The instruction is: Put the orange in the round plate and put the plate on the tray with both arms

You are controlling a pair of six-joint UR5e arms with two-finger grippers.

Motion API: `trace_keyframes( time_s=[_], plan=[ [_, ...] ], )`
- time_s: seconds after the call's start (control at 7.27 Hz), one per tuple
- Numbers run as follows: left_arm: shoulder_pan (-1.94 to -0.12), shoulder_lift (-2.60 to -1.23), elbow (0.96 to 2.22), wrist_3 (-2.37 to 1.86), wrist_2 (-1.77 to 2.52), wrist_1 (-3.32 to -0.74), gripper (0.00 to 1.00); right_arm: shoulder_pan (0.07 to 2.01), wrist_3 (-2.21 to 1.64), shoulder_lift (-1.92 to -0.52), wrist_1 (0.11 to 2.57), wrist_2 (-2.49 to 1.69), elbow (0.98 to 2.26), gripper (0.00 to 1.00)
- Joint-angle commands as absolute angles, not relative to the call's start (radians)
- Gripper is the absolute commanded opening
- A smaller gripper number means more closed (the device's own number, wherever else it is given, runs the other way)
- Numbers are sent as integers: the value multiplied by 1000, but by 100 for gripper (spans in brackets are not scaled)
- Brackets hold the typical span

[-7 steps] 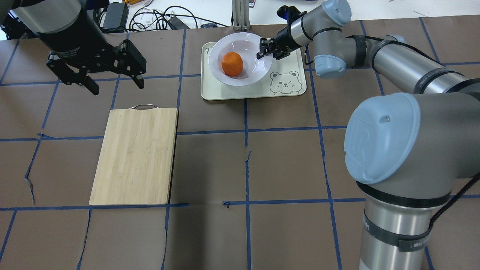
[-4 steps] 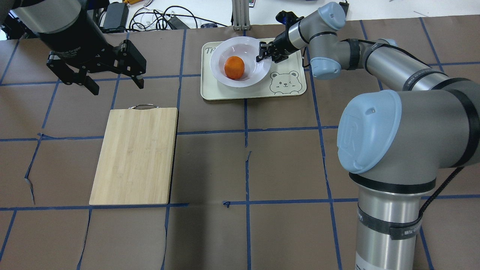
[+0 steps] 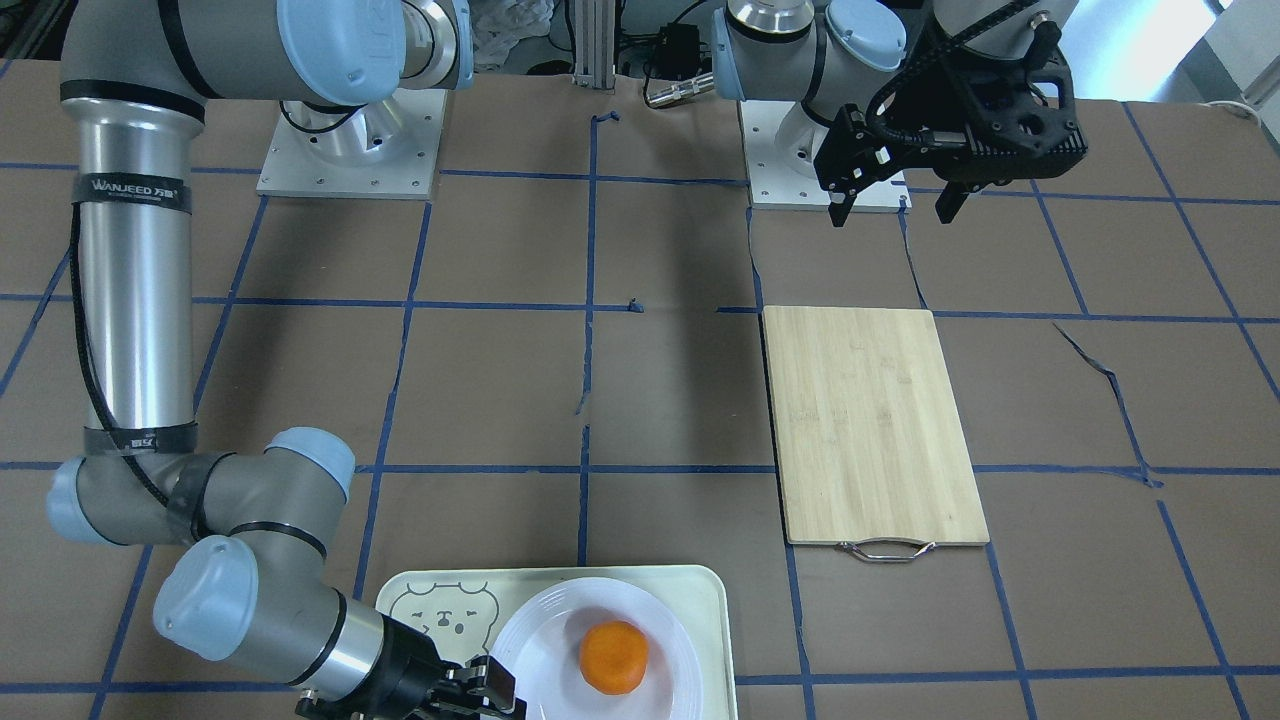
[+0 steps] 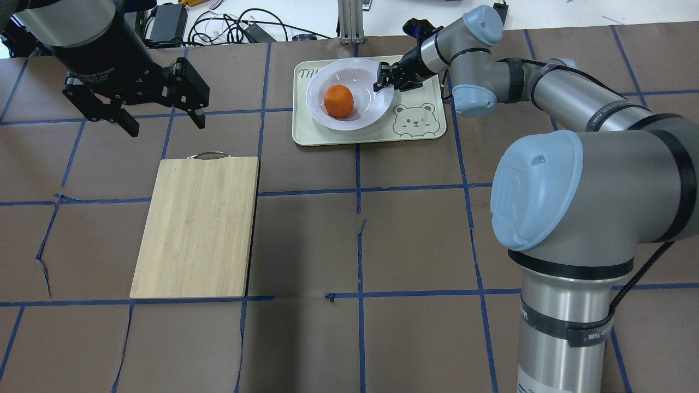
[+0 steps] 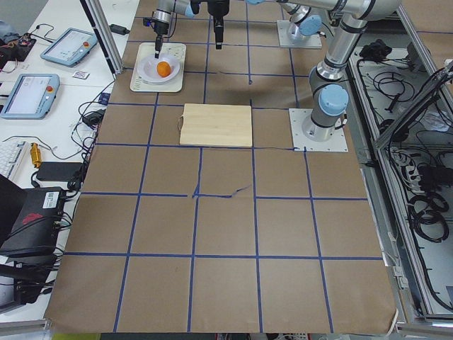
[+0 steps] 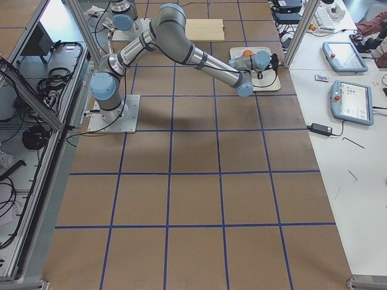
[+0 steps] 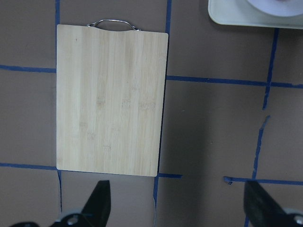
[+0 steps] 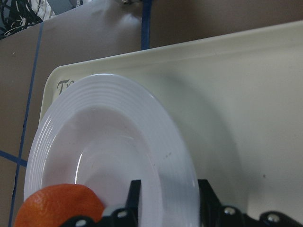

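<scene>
Closest to the base we've got the left gripper [image 4: 168, 129], hanging high over the table [image 4: 415, 234] on the robot's side of the bamboo cutting board [image 4: 196, 226], jaws spread wide with nothing in them. It's well apart from the action, so it can't steady anything. Past the board, out at the far edge, there's the tray [image 4: 327, 136] with the round plate [image 4: 371, 106] down on it, set toward the corner away from the bear face, and the orange [image 4: 338, 101] is loose in the plate's sunken centre. The right gripper [image 4: 378, 78] is on the rim on the bear's side, and from the wrist camera its fingers [image 8: 135, 196] straddle that rim with the gap widening, so we read it as letting go of the plate. Whether the plate sits fully flat we can't tell. The release is the danger, we'd say. If the arm backs off before the jaws part fully, or a finger catches the rim on the way out, the plate gets dragged or tipped. The glaze is glossy and the tray smooth, so it would slide easily, and the orange could roll out over that shallow rim.
</scene>
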State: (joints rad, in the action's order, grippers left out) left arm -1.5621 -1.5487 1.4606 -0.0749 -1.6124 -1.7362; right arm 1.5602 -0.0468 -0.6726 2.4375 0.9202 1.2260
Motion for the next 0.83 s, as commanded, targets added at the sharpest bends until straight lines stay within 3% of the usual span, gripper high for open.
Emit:
trace_keyframes(
  time_s=[0.0, 0.69],
  plan=[
    [-1562, -1549, 1462, -75, -1620, -1735, 100, 1520, -45, -712, 2422, 940, 1227, 100],
    [-1562, -1548, 1460, -74, -1621, -1738, 100, 1558, -76, -1078, 1721, 1349, 1244, 100]
  ],
)
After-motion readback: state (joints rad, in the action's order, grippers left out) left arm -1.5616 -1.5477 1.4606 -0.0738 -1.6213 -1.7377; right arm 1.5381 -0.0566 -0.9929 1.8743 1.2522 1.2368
